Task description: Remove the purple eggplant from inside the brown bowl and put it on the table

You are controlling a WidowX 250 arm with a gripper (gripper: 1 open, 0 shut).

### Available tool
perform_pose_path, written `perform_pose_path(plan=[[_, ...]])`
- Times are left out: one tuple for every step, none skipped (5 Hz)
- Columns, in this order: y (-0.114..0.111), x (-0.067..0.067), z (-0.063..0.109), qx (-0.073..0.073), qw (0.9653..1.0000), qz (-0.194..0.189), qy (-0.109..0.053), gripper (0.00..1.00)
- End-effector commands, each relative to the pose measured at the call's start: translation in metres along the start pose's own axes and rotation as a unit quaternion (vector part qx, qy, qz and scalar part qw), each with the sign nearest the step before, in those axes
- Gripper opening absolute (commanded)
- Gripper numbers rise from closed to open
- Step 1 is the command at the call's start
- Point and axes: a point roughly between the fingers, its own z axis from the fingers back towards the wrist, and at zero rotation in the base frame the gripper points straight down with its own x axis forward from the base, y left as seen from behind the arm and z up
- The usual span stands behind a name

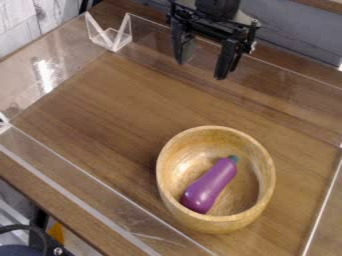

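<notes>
The brown bowl sits on the table, near the front edge and well apart from the tool. The purple eggplant lies inside the bowl, tilted, with its green stem end pointing up toward the tool. The tool hangs far back above the table, pointing down. Its two dark fingers are spread wide and hold nothing. A clear plastic piece stands to the side of the tool, by the back wall

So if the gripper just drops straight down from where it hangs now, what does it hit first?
Probably bare table. The gripper, jaws open, points down at the far side, well clear of the brown bowl and purple eggplant; depth is uncertain from one view.
</notes>
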Motion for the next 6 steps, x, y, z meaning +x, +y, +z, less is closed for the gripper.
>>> perform_pose_path(plan=[[-0.001, -0.002, -0.007, -0.002, 0.9999, 0.0, 0.01, 1.0], [-0.015, -0.014, -0.016, -0.018, 0.9995, -0.005, 0.025, 1.0], [-0.027, -0.025, -0.021, -0.023, 0.9991, -0.016, 0.031, 1.0], [-0.037, -0.029, -0.027, -0.025, 0.9987, -0.028, 0.035, 1.0], [-0.05, -0.029, -0.032, -0.026, 0.9983, -0.039, 0.036, 1.0], [-0.062, -0.026, -0.037, -0.028, 0.9978, -0.046, 0.038, 1.0]])
